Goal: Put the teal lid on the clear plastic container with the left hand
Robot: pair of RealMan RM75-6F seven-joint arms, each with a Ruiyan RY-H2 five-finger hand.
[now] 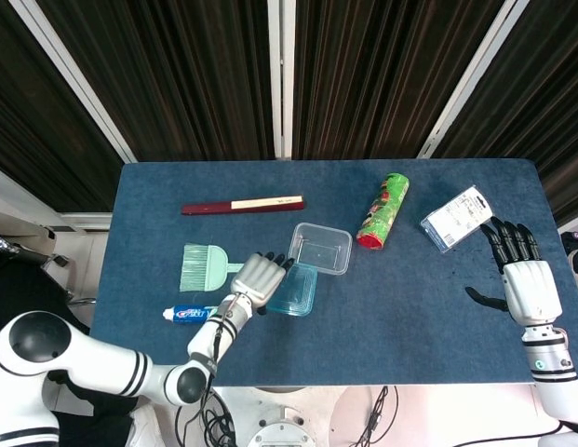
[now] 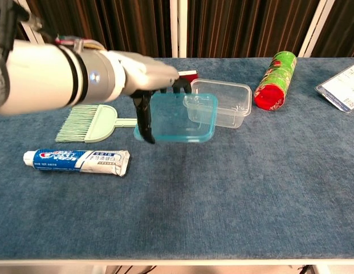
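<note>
We see the left hand [image 2: 143,71] gripping the teal lid [image 2: 178,117] by its left edge, thumb below and fingers above, and holding it above the table [image 2: 268,188]; in the chest view the lid's right edge overlaps the near-left corner of the clear plastic container [image 2: 221,102]. In the head view the same hand [image 1: 258,279] holds the lid [image 1: 294,290] just left of and below the container [image 1: 320,248]. The left arm enters from the lower left. Beside it lie a toothpaste tube [image 2: 77,161], its lettering too small to read, a mint-green brush [image 2: 88,123] and a dark red folded fan [image 1: 243,205]. Right of the container lie a green-and-red cylindrical can [image 2: 275,79] and a labelled clear packet [image 1: 457,218], print illegible. The right hand [image 1: 522,279] is held above the table's right edge, fingers spread, holding nothing.
</note>
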